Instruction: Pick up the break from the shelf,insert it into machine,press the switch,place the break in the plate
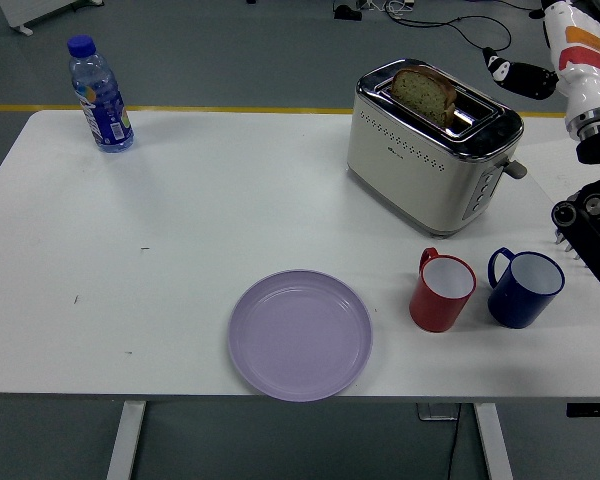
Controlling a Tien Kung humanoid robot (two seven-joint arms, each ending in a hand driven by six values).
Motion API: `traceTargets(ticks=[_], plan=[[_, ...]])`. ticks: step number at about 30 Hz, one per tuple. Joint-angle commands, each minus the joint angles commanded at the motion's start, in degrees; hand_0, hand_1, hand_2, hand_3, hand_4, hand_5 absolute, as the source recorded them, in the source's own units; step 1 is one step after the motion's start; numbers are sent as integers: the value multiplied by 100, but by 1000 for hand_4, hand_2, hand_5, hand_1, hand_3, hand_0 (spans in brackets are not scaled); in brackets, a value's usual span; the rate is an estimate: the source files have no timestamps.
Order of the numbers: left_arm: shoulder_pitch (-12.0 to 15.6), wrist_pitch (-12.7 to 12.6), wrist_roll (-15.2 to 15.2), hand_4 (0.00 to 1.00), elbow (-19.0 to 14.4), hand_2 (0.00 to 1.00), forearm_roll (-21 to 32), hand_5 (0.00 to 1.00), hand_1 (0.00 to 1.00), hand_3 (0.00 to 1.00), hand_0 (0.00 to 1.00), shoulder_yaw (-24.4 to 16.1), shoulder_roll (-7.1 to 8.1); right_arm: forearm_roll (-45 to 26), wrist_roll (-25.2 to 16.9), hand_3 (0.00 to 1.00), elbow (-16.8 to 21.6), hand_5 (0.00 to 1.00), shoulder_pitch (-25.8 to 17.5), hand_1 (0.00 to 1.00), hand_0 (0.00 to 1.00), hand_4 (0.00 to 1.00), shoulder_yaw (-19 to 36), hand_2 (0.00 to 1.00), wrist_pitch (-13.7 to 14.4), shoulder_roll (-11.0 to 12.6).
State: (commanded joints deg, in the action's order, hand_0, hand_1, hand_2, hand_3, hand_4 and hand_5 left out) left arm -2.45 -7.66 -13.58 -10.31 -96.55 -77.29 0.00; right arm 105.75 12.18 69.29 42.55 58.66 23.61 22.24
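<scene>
Head view shows us the bread point(424, 93) seated in the toaster point(430, 145) slot, our right hand point(520, 77) beside it holding nothing, its finger spread unclear, so next we press the switch point(515, 168).

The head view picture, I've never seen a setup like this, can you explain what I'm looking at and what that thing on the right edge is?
This is one picture from a camera high on a humanoid robot, looking down over its white table. The black and white shape at the right edge is the robot's right arm; its hand hovers beyond the toaster and holds nothing. Whether its fingers are open or curled is hard to tell. The left arm is out of view. A slice of bread stands in a toaster slot, sticking up. Nearer the camera lie an empty purple plate, a red mug and a blue mug side by side. A water bottle stands at the far left corner.
</scene>
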Motion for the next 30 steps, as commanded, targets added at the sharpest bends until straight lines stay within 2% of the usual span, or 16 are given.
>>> traceTargets(ticks=[2,5,6,8,9,11,12,17,18,19,21,25,30], plan=[[6,1,1,317,0,433,-4,923,465,564,614,-1,0,-271,117,731,239,127,-213,474,473,471,16,585,-370,265],[12,-1,4,317,0,433,-4,923,465,563,614,-17,0,-360,187,731,493,127,-469,474,473,471,28,585,-603,637],[14,-1,5,317,0,433,-3,923,465,563,614,-22,0,-373,193,729,534,103,-512,386,367,424,28,498,-624,707],[13,2,4,317,0,433,-4,923,465,563,614,-23,0,-397,241,729,639,103,-632,386,367,424,39,498,-776,875],[10,9,0,317,0,433,-4,923,465,563,614,-23,0,-364,327,729,718,103,-762,386,367,424,66,498,-969,1017],[10,11,0,317,0,433,22,923,465,563,614,-2,0,-349,342,729,737,103,-821,386,367,424,69,498,-1018,1069],[9,13,-2,316,0,434,31,924,466,563,614,2,0,-340,342,742,744,90,-869,331,305,413,65,446,-1059,1108],[2,20,-9,316,0,434,19,924,466,563,614,-2,0,-264,309,742,662,90,-1008,331,305,413,-13,446,-1240,1207],[1,21,-10,315,0,434,19,923,466,563,614,-3,0,-202,295,725,607,56,-1016,277,243,411,-41,394,-1270,1216],[1,21,-10,315,0,434,18,923,466,563,614,-6,0,-160,285,725,569,56,-1019,277,243,411,-59,394,-1287,1220],[-1,20,-11,315,0,434,21,923,466,563,614,-1,0,-55,281,725,468,56,-1004,277,243,411,-105,394,-1332,1222],[-3,22,-10,315,0,437,68,923,468,565,614,36,0,170,368,707,145,58,-788,262,234,410,-363,387,-1605,1159],[-11,25,-13,313,0,437,96,922,469,565,614,75,0,209,402,693,-112,56,-603,259,221,409,-522,385,-1684,1049]])
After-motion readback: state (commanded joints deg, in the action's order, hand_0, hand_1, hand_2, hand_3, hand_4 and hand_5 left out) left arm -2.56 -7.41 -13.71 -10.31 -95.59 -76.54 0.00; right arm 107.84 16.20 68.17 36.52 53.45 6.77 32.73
